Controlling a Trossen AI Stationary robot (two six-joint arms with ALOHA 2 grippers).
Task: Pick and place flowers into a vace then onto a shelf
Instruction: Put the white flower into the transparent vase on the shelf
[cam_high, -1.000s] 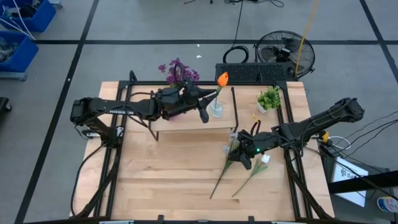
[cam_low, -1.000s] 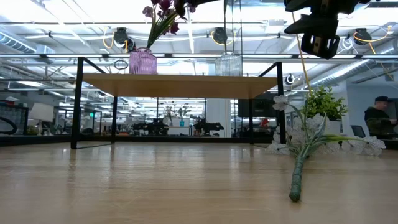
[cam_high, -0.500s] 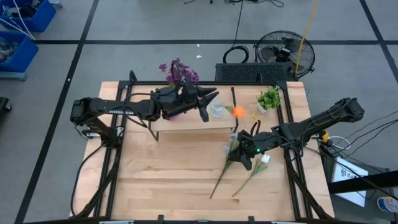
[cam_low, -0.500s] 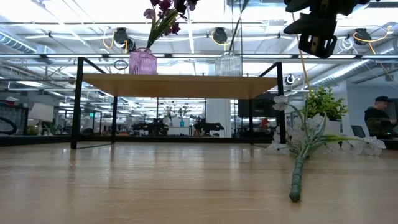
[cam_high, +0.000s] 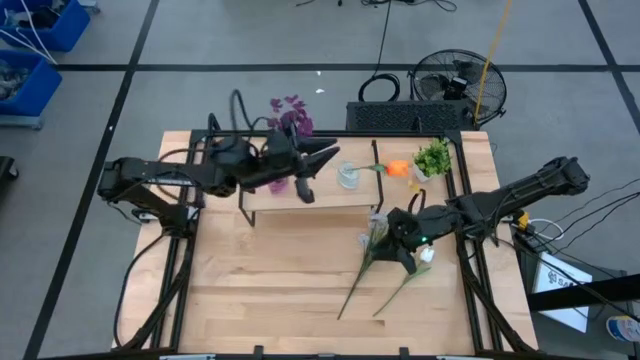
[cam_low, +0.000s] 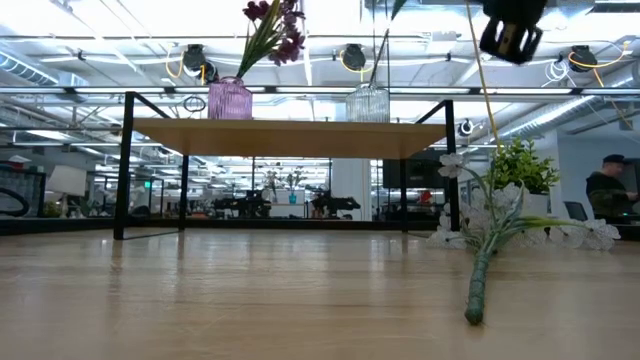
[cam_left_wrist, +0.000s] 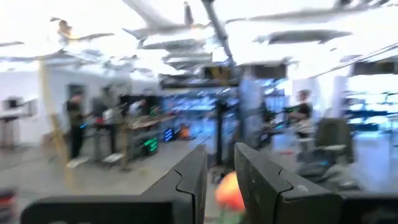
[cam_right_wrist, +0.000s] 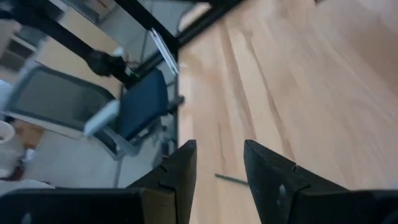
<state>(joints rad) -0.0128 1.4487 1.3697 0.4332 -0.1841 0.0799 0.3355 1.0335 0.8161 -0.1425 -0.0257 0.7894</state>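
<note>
Retreating left claw (cam_high: 322, 156); orange tulip (cam_high: 397, 169) tipped rightward.

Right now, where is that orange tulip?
In the high view the orange tulip leans out of the clear vase on the shelf, its head beside the potted plant.

Left wrist view blurred; orange tulip (cam_left_wrist: 227, 190) half hidden behind pincer fingers (cam_left_wrist: 267, 183).

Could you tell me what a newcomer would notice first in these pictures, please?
Probably the orange tulip, leaning far over from the clear vase on the shelf, beside the purple flowers in the pink vase. Next, two pale flowers lying on the table under the right claw, while the open left claw hangs over the shelf.
</note>
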